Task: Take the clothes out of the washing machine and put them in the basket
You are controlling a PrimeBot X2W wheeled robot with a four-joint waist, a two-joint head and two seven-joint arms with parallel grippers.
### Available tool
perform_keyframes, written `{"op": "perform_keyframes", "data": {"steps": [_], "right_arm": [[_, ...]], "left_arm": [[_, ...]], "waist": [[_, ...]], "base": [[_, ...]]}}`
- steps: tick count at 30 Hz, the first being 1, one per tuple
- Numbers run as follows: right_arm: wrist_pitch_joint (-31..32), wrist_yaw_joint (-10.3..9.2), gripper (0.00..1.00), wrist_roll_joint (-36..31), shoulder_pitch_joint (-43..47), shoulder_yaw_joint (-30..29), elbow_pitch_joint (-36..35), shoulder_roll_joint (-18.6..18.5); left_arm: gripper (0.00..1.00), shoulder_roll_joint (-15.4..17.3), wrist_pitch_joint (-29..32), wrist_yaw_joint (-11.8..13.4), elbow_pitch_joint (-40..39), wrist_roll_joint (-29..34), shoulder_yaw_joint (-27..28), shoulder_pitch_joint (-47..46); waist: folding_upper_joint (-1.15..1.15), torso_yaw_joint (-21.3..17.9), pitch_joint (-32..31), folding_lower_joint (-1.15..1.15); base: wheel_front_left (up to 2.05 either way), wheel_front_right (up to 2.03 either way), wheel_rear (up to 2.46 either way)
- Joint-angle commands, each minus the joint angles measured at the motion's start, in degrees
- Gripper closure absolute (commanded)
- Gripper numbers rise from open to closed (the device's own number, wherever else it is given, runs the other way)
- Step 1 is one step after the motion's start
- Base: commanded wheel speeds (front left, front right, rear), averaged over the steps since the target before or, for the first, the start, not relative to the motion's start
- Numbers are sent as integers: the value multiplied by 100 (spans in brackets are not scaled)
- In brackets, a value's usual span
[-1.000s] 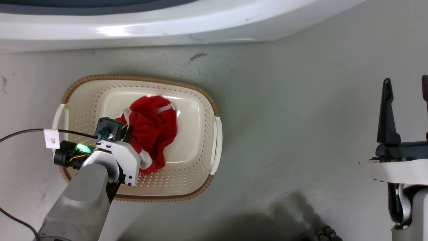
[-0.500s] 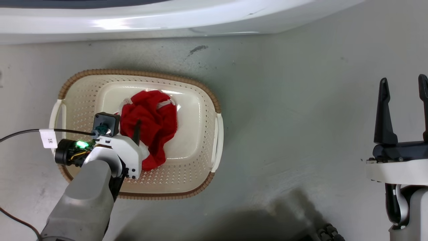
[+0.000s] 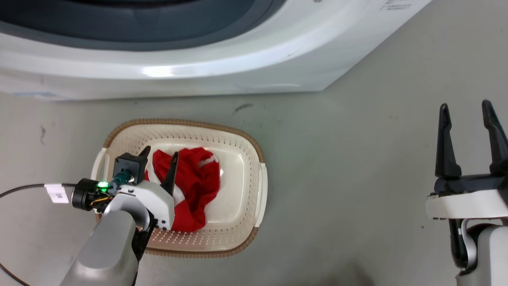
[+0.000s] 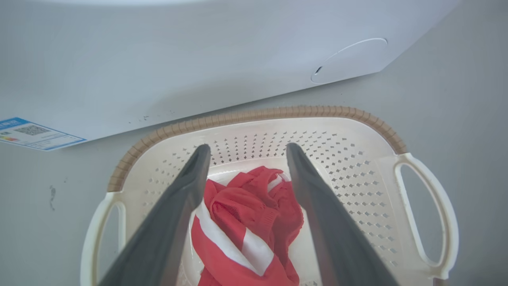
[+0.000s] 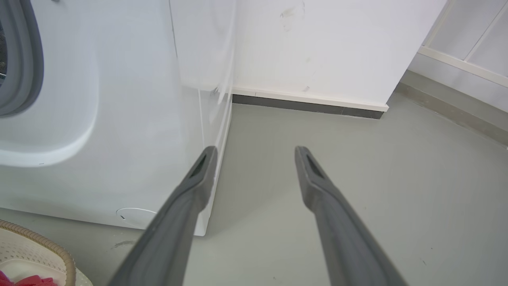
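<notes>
The smooth grey-green floor [image 3: 357, 139] bore a small dark scuff mark [image 3: 243, 107], and a white painted wall [image 5: 317, 47] met it along a pale skirting board [image 5: 309, 99].

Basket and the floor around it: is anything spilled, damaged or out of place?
Nothing serious. The clothes lie crumpled wholly inside the basket, none over its rim, and the basket sits flat and looks intact. Only a small dark smudge marks the floor between basket and washing machine.

Bright even light, glare streak on the washing machine [image 3: 158, 71] — sharp focus, wrist views bowed at edges.
</notes>
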Motion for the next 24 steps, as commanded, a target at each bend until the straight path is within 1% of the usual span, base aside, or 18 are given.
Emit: {"op": "perform_keyframes", "data": {"steps": [1,8,10,12,18,19,20,24], "right_arm": [[-12,-6,0,37,83,13,46,5],[-12,-6,0,121,211,60,166,5],[-12,-6,0,141,233,76,177,5],[-12,-6,0,183,268,80,189,5],[-12,-6,0,307,291,78,197,5],[-12,-6,0,334,302,62,199,4],[-12,-6,0,401,303,57,207,6],[-12,-6,0,509,213,107,181,3]], "left_arm": [[0,37,-13,-23,-192,106,60,142],[0,154,-14,-84,-1139,409,389,521],[0,264,-13,-123,-1307,580,335,523],[0,368,-14,-127,-1532,669,371,400],[0,707,5,-187,-1989,618,592,-126],[0,770,76,-197,-2037,585,616,-293],[0,954,545,-236,-2166,380,653,-817],[0,1265,1570,-273,-2168,86,454,-1679]], "waist": [[0,-23,-369,0],[0,-117,-787,0],[0,-168,-842,0],[0,-240,-861,0],[0,-497,-767,0],[0,-539,-738,0],[0,-653,-619,0],[0,-867,-371,0]], "base": [[0,0,0],[0,0,0],[0,0,0],[0,0,0],[0,0,0],[0,0,0],[0,0,0],[0,0,0]]}}
